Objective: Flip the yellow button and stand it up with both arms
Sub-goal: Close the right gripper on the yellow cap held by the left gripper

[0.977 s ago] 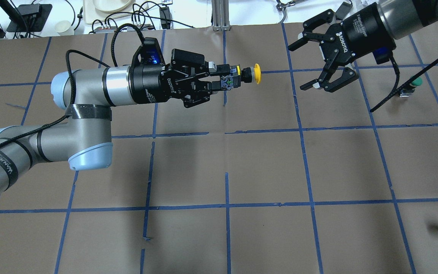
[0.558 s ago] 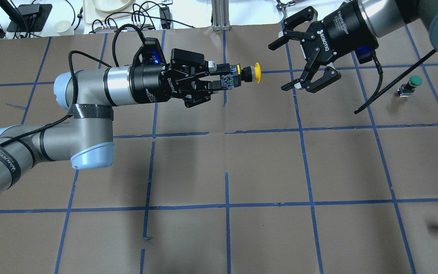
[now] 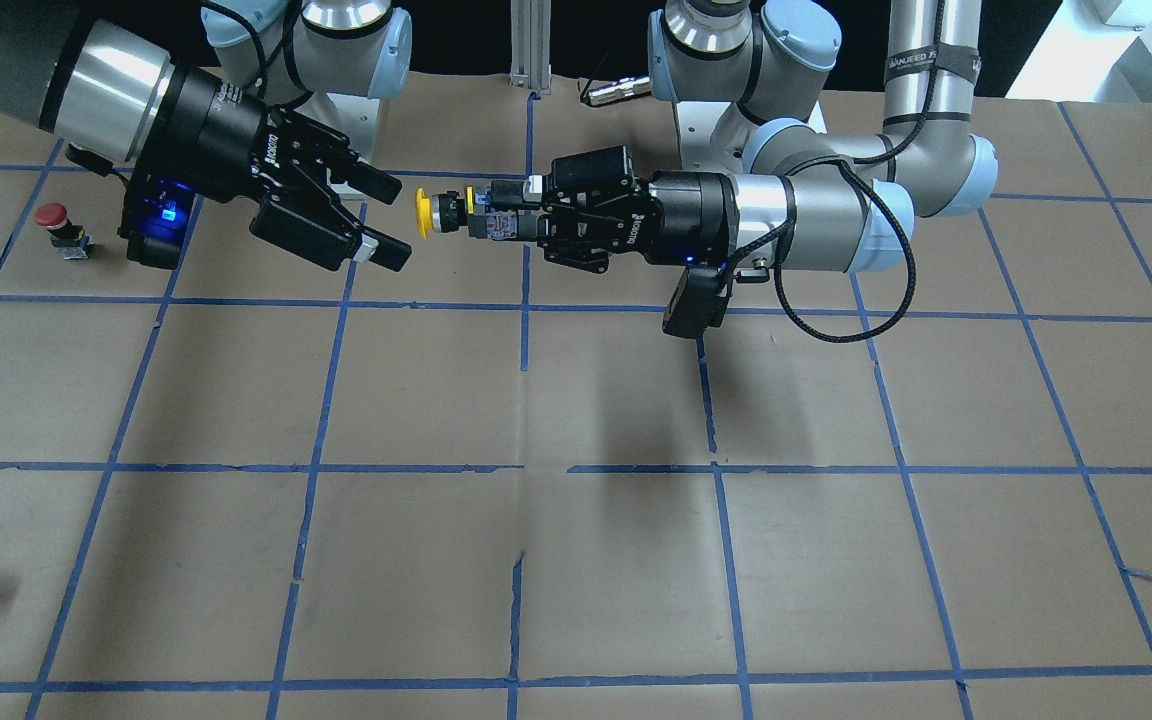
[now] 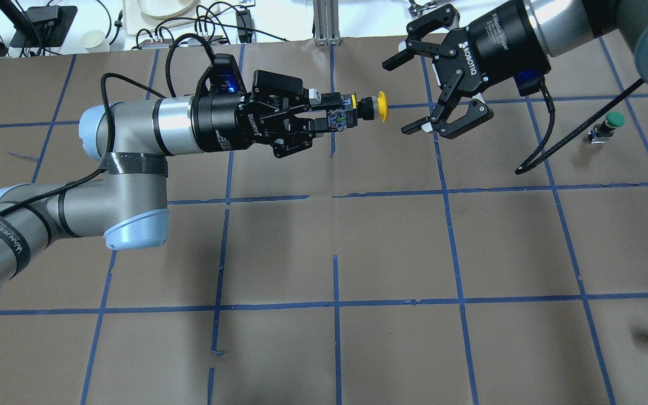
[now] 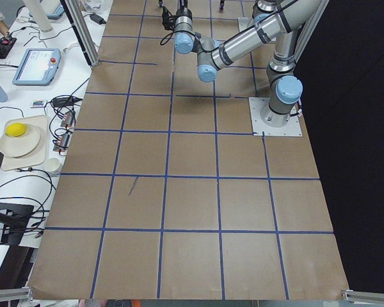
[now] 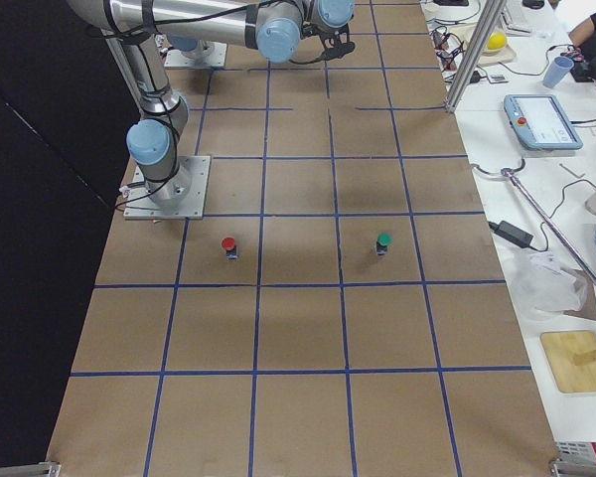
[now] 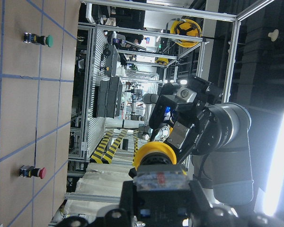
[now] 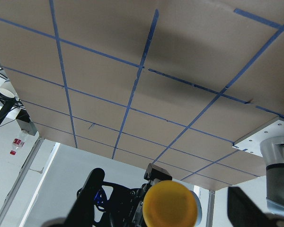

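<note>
Overhead exterior view, reading from the left: your left arm [image 4: 127,129] reaches in level above the desk [image 4: 391,242]. The left gripper [image 4: 328,112] is pinching the yellow button [image 4: 364,108] by the rear of its blocky body.

The button sticks straight out from the left gripper's tips. It lies on its side in the air, with the cap pointing away from that gripper. It has a round yellow mushroom cap, a short black collar behind it, and a black-and-grey body with small yellow and green marks.

Just past the cap, on the far side from the left gripper, is the right gripper [image 4: 394,98]. Its fingers are spread wide, it faces the cap, and it touches nothing. In the right wrist view the cap sits between those two spread fingers. Well beyond the right gripper, much farther from the left gripper, a green button [image 4: 611,124] stands on the desk.

I'd judge the button to be light, hard plastic that won't give under the pads. The domed cap looks smooth and likely to slip or twist. You would do better to close the right gripper on the black collar, or on any flat body face left free, and release the left gripper only once that hold is firm.
</note>
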`<state>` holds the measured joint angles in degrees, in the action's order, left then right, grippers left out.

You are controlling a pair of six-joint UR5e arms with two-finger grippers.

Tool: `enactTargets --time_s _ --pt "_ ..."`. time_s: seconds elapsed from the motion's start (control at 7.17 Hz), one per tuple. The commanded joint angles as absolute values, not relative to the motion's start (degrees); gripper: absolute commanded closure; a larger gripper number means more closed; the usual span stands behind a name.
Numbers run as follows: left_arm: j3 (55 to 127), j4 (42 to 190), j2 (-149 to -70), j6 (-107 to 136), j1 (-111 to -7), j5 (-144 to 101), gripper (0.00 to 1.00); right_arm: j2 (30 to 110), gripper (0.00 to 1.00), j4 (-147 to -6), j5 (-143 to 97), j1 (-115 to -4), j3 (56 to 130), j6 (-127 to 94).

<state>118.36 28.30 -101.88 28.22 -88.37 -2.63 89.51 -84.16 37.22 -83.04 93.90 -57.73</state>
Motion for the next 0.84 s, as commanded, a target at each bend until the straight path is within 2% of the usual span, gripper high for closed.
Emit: enactTargets --time_s 0.0,0.28,0.56,0.7 --pt "118.2 28.3 -101.9 28.2 -88.3 -2.6 0.95 88.6 0.01 -84.3 34.5 -84.1 94.0 -57.9" --pt "118.3 28.3 -101.8 28.2 -88.2 -2.6 0.95 88.4 0.04 -84.0 34.4 -84.3 94.2 -57.9" --pt "118.5 28.2 -101.5 28.3 -88.2 -2.7 0.95 88.6 0.27 -83.7 34.5 -84.3 94.2 -58.0" --pt "118.4 28.2 -101.6 28.3 -88.2 -2.7 0.95 88.9 0.3 -83.3 34.5 -84.3 94.3 -58.0"
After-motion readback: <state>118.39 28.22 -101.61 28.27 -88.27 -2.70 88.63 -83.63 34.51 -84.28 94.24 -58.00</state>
